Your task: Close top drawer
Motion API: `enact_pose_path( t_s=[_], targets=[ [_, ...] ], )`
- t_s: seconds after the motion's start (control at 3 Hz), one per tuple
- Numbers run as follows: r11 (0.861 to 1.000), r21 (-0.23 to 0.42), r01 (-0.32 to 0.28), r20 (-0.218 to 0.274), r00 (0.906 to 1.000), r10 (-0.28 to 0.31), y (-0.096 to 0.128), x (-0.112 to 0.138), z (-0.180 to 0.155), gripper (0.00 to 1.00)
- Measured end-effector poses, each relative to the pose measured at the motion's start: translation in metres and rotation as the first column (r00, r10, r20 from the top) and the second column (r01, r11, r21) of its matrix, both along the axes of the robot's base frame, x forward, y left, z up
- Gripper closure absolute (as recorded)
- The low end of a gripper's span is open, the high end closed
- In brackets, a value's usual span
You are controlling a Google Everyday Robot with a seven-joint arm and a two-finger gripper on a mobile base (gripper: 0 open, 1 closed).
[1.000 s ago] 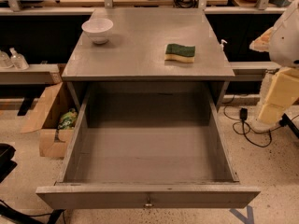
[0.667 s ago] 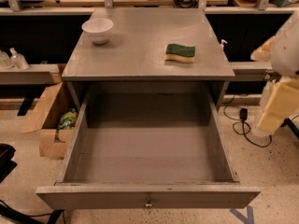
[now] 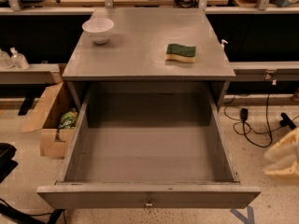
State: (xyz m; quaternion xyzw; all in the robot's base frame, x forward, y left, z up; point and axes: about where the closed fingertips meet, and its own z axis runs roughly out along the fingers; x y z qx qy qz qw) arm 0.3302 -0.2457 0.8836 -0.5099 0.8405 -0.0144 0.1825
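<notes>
The top drawer [image 3: 148, 160] is pulled fully out of the grey cabinet [image 3: 140, 55], its 1 knob [image 3: 149, 202] facing the camera. On the cabinet top are a white bowl [image 3: 98, 29] and a green-yellow sponge [image 3: 181, 52]. The gripper [image 3: 284, 158] — a cream shape at the right edge, apart from the drawer — cannot be told open or closed.
</notes>
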Motion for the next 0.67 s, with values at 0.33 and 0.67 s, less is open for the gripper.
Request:
enact_pose_path(
  t_s=[0.33,0.67],
  targets=[
    [0.999,0.023,0.039,-0.043,0.9984,-0.038,-0.007,-0.028,-0.047,0.87],
    [0.998,0.035,0.044,-0.112,0.9929,-0.04,-0.012,-0.035,-0.099,1.0]
  ],
)
